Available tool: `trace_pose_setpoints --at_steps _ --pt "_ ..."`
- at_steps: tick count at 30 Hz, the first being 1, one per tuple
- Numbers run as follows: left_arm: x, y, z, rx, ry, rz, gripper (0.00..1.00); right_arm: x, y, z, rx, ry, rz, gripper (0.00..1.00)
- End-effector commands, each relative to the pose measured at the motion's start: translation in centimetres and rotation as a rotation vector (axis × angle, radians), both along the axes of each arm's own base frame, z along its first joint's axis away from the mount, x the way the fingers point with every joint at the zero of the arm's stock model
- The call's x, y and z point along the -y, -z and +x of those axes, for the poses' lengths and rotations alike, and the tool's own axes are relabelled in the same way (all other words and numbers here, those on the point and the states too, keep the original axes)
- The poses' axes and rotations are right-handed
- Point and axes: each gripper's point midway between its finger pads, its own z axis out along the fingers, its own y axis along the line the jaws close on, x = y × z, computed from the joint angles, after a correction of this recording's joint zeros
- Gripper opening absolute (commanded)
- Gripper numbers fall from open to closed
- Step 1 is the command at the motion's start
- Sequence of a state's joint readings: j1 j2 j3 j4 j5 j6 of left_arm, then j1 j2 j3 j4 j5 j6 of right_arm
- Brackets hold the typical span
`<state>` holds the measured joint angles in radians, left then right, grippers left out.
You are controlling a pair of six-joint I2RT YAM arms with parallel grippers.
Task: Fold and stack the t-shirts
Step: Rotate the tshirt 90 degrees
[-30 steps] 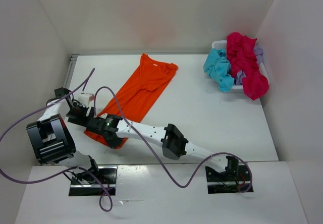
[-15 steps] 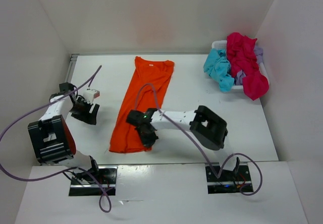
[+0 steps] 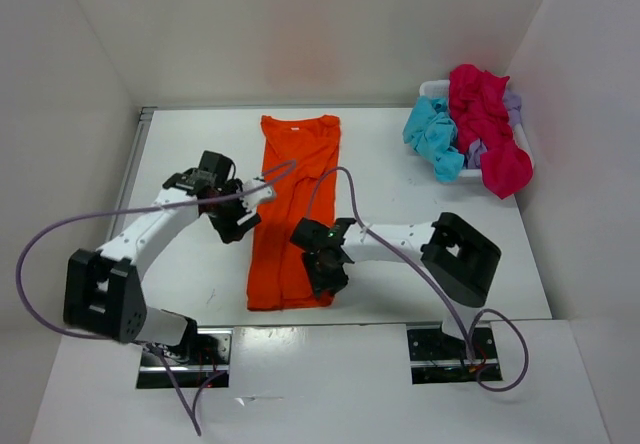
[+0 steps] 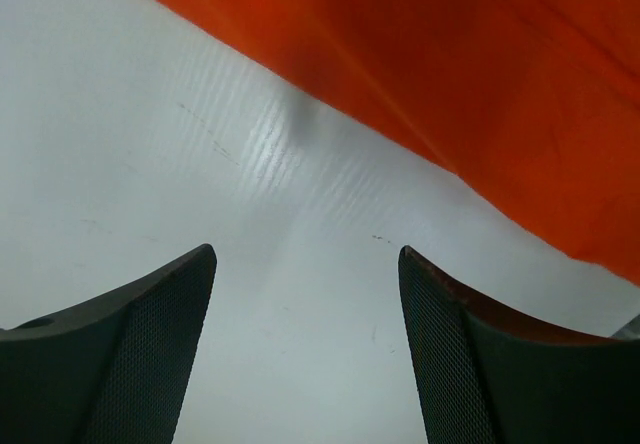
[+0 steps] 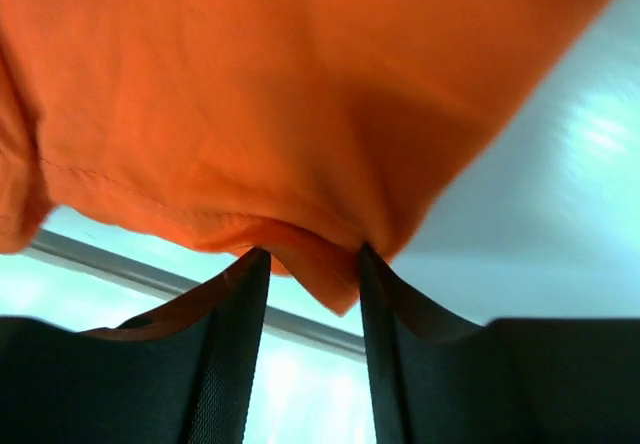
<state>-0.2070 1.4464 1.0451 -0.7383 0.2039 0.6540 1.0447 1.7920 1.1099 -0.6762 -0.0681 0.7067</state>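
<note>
Far left: left gripper sits low over the white table, fingers wide apart w/ nothing btwn them. In its wrist view the left gripper has bare table under the gap; the orange t-shirt edge runs just ahead of the tips, close but not touching.

Centre: orange t-shirt lies flat on the table as a long narrow strip, collar at the far end, hem toward the arm bases. Left gripper is just beside its left edge, approx mid-length.

Right of that: right gripper is on the shirt's near right corner. Wrist view: right gripper fingers partly apart, a corner of the orange t-shirt filling the gap; can't tell if it's pinched or just lying there.

Far right, back corner: white basket w/ turquoise t-shirt, magenta t-shirt, lavender t-shirt heaped in it, spilling over the rim.

Count: 4 t-shirts (1 on table, 3 in basket), 1 basket, 2 grippers
</note>
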Motion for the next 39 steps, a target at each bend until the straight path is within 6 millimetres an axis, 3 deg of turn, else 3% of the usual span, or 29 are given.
trace_pose_setpoints --at_steps 1,2,6,9,14,16,17,18,20,21,22,24,25,30,35,39 --pt "-0.4 -2.7 -2.1 0.121 0.150 0.107 0.81 1.0 -2.1 -0.7 0.025 0.025 0.034 0.47" --pt "-0.6 -2.7 -2.8 0.126 0.181 0.129 0.81 0.8 -3.9 -0.8 0.036 0.034 0.082 0.48" --pt "-0.1 -1.8 -5.1 0.108 0.285 0.171 0.81 0.9 -6.6 -0.8 0.056 0.108 0.158 0.54" --pt "1.7 -2.0 -7.0 0.154 0.445 0.171 0.81 0.3 -7.8 0.5 0.081 0.163 0.206 0.55" --pt "2.8 -4.9 -8.0 0.498 0.822 0.255 0.81 0.0 -7.2 2.9 0.087 0.229 0.228 0.58" --pt "3.7 -6.3 -8.2 0.598 0.856 0.225 0.78 -1.4 -7.4 4.0 0.110 0.209 0.256 0.56" --pt "4.1 -6.8 -8.3 0.604 0.866 0.201 0.77 -1.8 -7.5 4.3 0.117 0.195 0.259 0.50" --pt "5.0 -6.2 -8.8 0.544 0.858 0.134 0.77 -3.3 -8.8 5.3 0.147 0.156 0.299 0.47" --pt "5.5 -5.4 -10.0 0.428 0.834 0.068 0.77 -4.7 -8.0 6.0 0.139 0.106 0.286 0.44" --pt "6.3 -5.1 -10.7 0.359 0.806 0.003 0.77 -6.4 -9.3 6.6 0.138 0.073 0.331 0.42" --pt "6.6 -4.8 -11.0 0.330 0.782 -0.028 0.77 -7.0 -7.8 6.8 0.122 0.040 0.306 0.41" --pt "7.3 -5.2 -11.7 0.305 0.713 -0.104 0.77 -8.7 -8.2 7.3 0.106 0.006 0.337 0.40" --pt "7.3 -4.9 -11.9 0.299 0.697 -0.111 0.77 -8.7 -6.4 7.2 0.075 -0.007 0.299 0.40" --pt "7.2 -5.7 -12.3 0.360 0.633 -0.161 0.77 -10.9 -4.6 6.6 -0.002 -0.083 0.309 0.40" --pt "6.5 -6.1 -12.2 0.390 0.574 -0.176 0.77 -10.8 -2.8 6.0 -0.062 -0.086 0.277 0.42" --pt "6.6 -5.9 -12.4 0.388 0.578 -0.183 0.77 -11.9 -1.6 5.7 -0.081 -0.102 0.254 0.43"
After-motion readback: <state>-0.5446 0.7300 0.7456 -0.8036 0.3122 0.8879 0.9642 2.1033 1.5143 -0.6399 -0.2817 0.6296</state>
